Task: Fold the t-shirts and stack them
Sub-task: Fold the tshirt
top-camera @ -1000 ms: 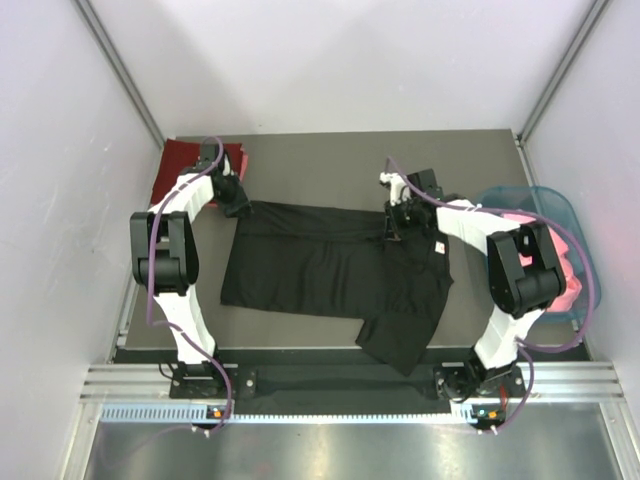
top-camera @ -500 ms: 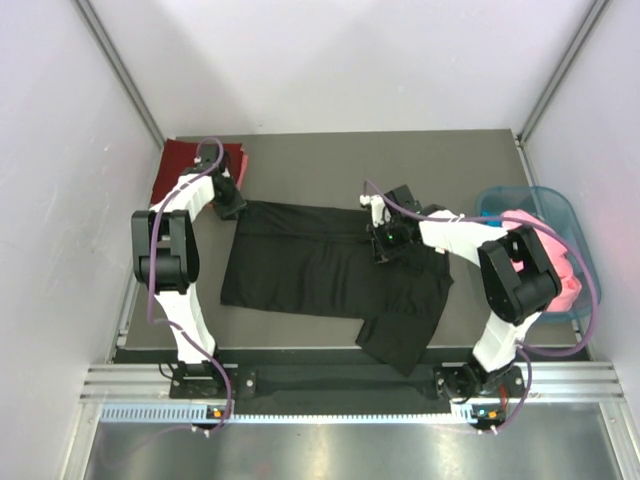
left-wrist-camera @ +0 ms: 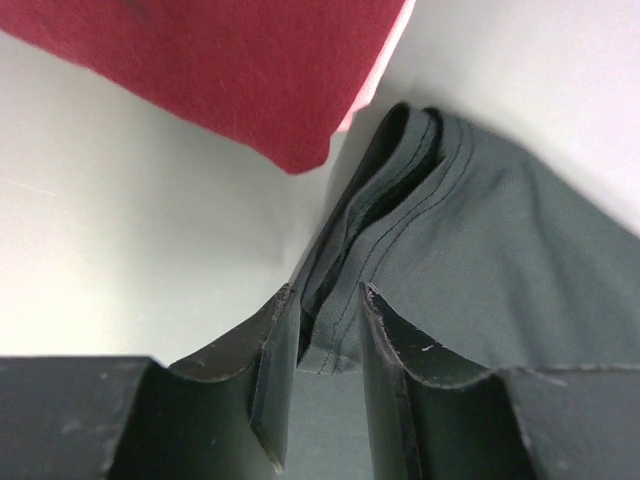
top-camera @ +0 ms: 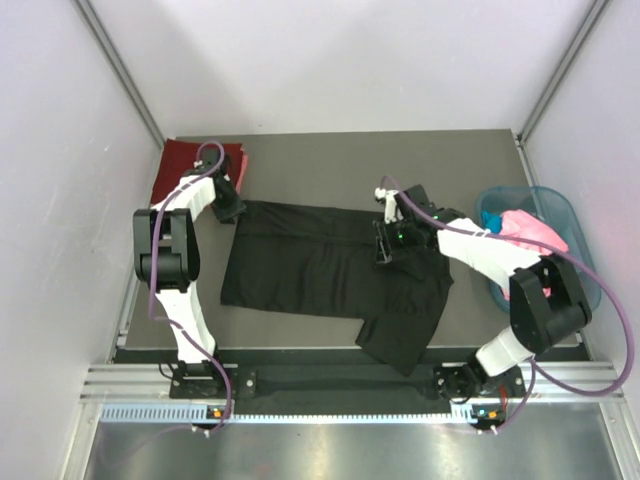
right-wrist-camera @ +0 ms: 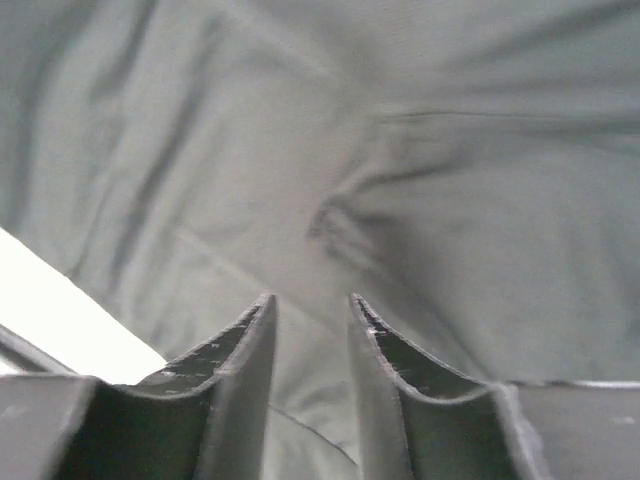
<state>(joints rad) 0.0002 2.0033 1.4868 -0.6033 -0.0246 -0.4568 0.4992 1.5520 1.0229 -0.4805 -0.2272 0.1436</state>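
The large black t-shirt (top-camera: 320, 270) lies spread on the grey table (top-camera: 330, 160), with one sleeve hanging toward the near edge. My left gripper (top-camera: 232, 208) is partly open at its far left corner; in the left wrist view the hem (left-wrist-camera: 345, 330) sits between the jaws of that gripper (left-wrist-camera: 325, 295). My right gripper (top-camera: 385, 245) hovers over the shirt's upper right part, jaws slightly apart with only cloth (right-wrist-camera: 450, 150) below this gripper (right-wrist-camera: 310, 300). The dark red t-shirt (top-camera: 185, 165) lies folded at the far left corner and also shows in the left wrist view (left-wrist-camera: 230, 60).
A teal plastic basket (top-camera: 565, 215) stands at the right table edge, holding a pink t-shirt (top-camera: 530, 228) and a bit of blue cloth (top-camera: 490, 220). Grey walls close in on the table's left, back and right.
My right gripper has moved from the shirt's far right corner toward me, over the shirt body. The right arm now stretches out lower. The left gripper and the shirt have stayed put.
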